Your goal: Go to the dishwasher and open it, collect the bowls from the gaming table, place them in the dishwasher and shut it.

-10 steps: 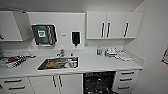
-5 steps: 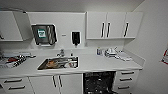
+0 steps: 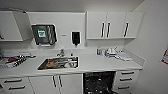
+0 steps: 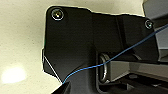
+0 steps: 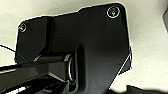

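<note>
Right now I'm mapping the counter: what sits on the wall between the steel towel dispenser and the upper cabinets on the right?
In the head view, a small black dispenser hangs between the towel dispenser and the upper cabinets.

This is a small office kitchenette, plain and white throughout. A long white counter point(image 3: 100, 63) runs across the middle of the frame, with a steel sink point(image 3: 58, 63) and tap point(image 3: 60, 52) set into it. White wall cupboards point(image 3: 113, 25) hang at upper right, and drawers point(image 3: 127, 80) sit at lower right. The dishwasher point(image 3: 99, 82) gapes dark below the counter. A paper towel dispenser point(image 3: 44, 34) and a black soap dispenser point(image 3: 75, 38) hang on the wall.
</note>
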Robot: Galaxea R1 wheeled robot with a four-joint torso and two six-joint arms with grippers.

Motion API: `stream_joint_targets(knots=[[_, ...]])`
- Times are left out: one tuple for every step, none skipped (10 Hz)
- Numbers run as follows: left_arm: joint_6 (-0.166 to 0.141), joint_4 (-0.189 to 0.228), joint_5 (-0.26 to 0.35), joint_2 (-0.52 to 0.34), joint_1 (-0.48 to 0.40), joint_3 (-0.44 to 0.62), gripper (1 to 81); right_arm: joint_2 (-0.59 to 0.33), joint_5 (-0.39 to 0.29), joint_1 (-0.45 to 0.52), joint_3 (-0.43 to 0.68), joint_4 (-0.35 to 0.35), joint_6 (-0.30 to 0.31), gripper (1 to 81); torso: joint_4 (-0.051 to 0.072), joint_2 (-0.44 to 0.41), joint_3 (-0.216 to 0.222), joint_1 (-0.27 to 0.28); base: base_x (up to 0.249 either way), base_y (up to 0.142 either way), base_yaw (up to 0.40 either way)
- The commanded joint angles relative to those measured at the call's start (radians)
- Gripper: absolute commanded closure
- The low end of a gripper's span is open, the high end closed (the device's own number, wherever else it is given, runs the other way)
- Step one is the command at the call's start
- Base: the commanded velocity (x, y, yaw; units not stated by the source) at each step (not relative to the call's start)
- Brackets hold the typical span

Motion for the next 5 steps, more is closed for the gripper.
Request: stream_joint_targets(knots=[[0.288,-0.297,0.029,-0.004,-0.052,-0.008,1.0,-0.005,-0.043,0.042,-0.005,-0.006,-0.002,1.0,0.000,0.000,0.000,0.000,0.000,0.000,0.000],[0.367,-0.372,0.027,-0.002,-0.057,-0.005,1.0,-0.005,-0.043,0.040,-0.002,-0.006,-0.002,1.0,0.000,0.000,0.000,0.000,0.000,0.000,0.000],[0.476,-0.461,0.029,-0.001,-0.065,0.002,1.0,-0.004,-0.043,0.039,-0.001,-0.005,-0.001,1.0,0.000,0.000,0.000,0.000,0.000,0.000,0.000],[0.556,-0.535,0.030,-0.002,-0.066,0.005,1.0,-0.004,-0.045,0.034,0.000,-0.002,-0.001,1.0,0.000,0.000,0.000,0.000,0.000,0.000,0.000],[0.637,-0.597,0.030,-0.001,-0.068,0.006,1.0,-0.002,-0.043,0.030,0.001,0.009,0.002,1.0,0.000,0.000,0.000,0.000,0.000,0.000,0.000]])
